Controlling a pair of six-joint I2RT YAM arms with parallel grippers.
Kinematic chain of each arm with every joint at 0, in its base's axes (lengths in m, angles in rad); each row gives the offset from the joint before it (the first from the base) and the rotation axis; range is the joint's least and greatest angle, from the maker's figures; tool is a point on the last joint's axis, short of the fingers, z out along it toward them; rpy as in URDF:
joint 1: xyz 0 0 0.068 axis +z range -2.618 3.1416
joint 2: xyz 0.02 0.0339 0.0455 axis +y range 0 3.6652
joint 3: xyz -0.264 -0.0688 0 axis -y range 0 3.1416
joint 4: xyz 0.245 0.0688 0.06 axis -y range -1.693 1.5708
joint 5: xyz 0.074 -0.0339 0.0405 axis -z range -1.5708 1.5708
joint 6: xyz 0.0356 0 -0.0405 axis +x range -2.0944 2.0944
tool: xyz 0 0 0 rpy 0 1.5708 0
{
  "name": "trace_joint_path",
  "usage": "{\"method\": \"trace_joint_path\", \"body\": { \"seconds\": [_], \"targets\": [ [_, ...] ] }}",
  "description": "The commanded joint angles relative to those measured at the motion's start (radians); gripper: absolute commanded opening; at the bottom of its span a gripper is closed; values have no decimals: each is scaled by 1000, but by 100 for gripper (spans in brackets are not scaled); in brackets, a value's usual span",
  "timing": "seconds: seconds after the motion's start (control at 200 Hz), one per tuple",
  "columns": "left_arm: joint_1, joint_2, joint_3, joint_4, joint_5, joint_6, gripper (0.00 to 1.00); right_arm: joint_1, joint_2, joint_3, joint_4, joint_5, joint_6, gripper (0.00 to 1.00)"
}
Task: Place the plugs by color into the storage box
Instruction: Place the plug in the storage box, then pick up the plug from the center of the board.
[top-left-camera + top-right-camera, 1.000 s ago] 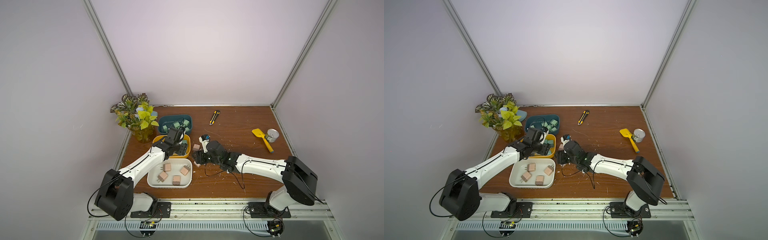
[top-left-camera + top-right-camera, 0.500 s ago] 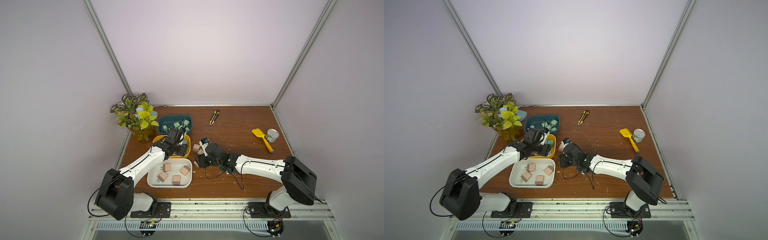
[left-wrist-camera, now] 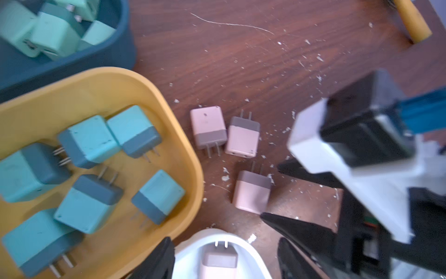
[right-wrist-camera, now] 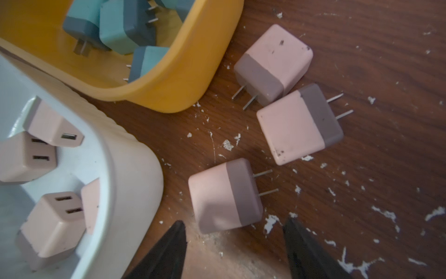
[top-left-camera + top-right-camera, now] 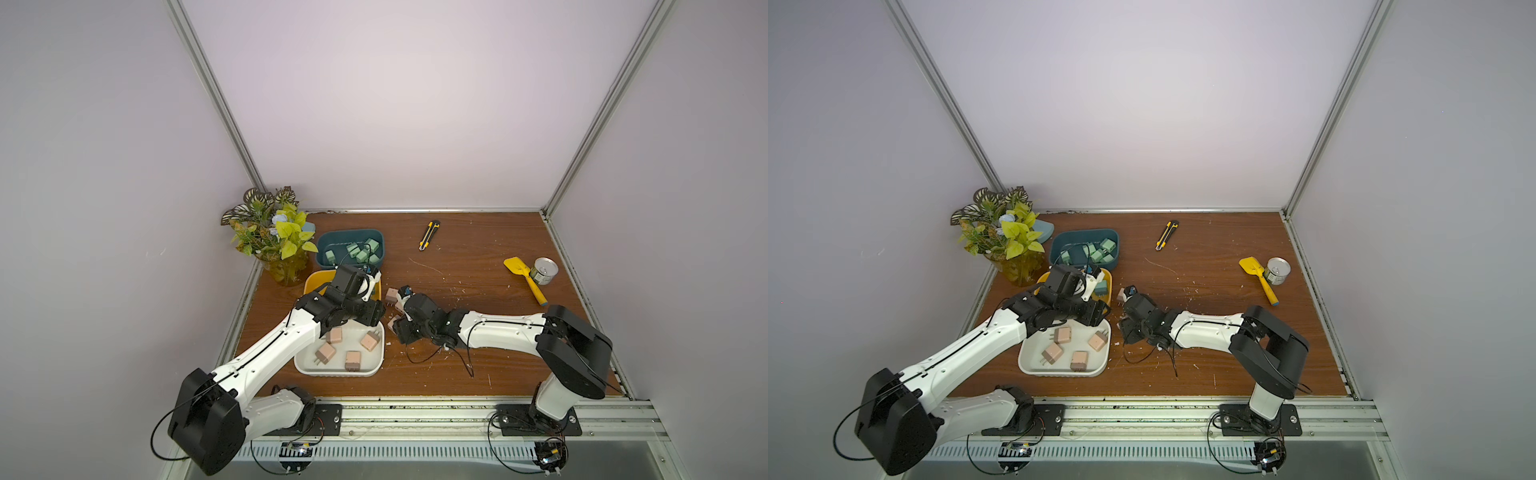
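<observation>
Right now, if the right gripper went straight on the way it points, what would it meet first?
Probably the nearest pink plug, which lies just ahead of the right gripper, roughly centred between its open tips; depth is unclear.

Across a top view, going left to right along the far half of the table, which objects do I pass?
Potted plant → dark teal bin holding mint plugs → yellow-and-black utility knife → yellow toy shovel → open tin can.

Robotics lab cell: blank walls (image 5: 395,104), aluminium framing (image 5: 219,104), slotted mounting rail (image 5: 415,415)
</observation>
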Motion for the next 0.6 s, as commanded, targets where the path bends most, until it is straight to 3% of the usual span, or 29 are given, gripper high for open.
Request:
{"method": "trace_joint_path", "body": {
  "seconds": [0.0, 0.595],
  "targets": [
    [-12, 3, 21, -50, 70, -59, 69, 8, -2, 45, -24, 45, -25, 70],
    [-12, -131, -73, -139, 69, -193, 69, 7, 120, 103, 21, -10, -111, 66]
  ]
}}
